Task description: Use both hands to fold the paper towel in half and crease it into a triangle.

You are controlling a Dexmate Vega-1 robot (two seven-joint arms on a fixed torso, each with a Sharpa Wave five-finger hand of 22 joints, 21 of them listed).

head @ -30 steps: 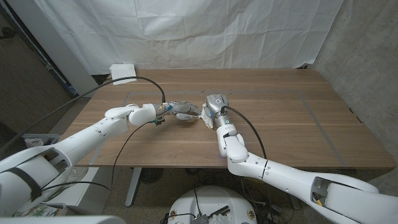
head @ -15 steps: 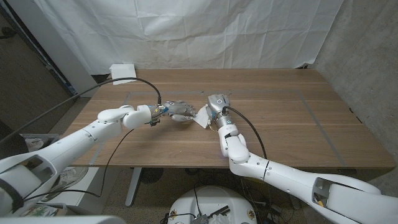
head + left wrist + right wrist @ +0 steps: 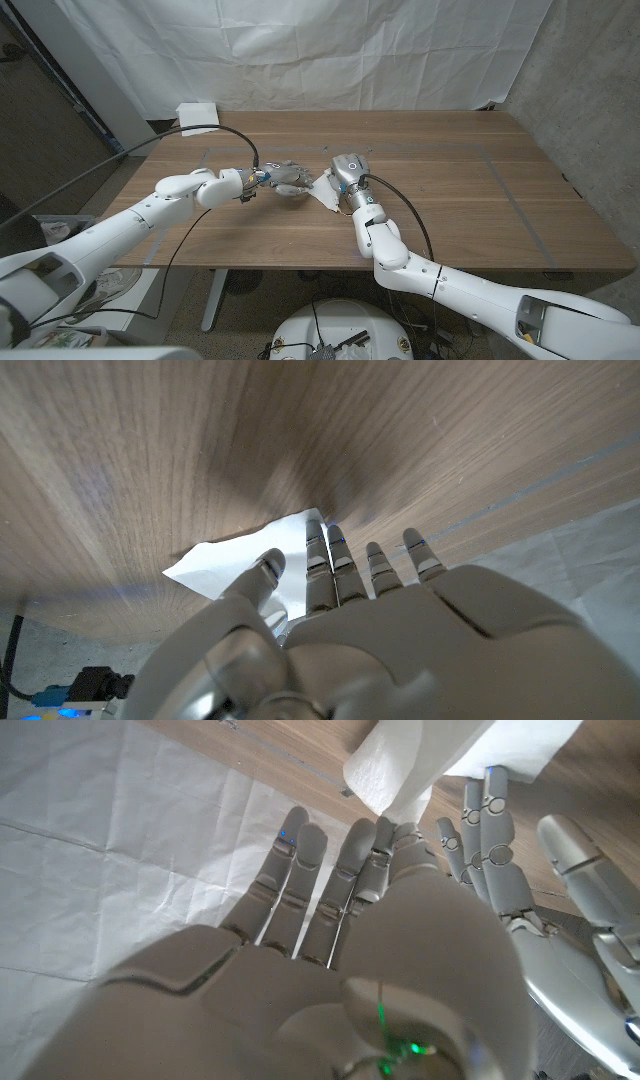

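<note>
The paper towel (image 3: 322, 188) lay mid-table, pinched and lifted by the right hand (image 3: 345, 170); left hand (image 3: 285, 178) fingers extended, pressing it. Likely light, limp, tearable; grip corners.

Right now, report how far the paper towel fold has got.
Done: little that shows; no finished triangle lies on the table. In hand: both hands meet at the paper towel mid-table. The right hand holds a raised part of it, seen in the right wrist view, while the left hand has its fingers on the sheet. Left: completing the fold and pressing the crease.
</note>
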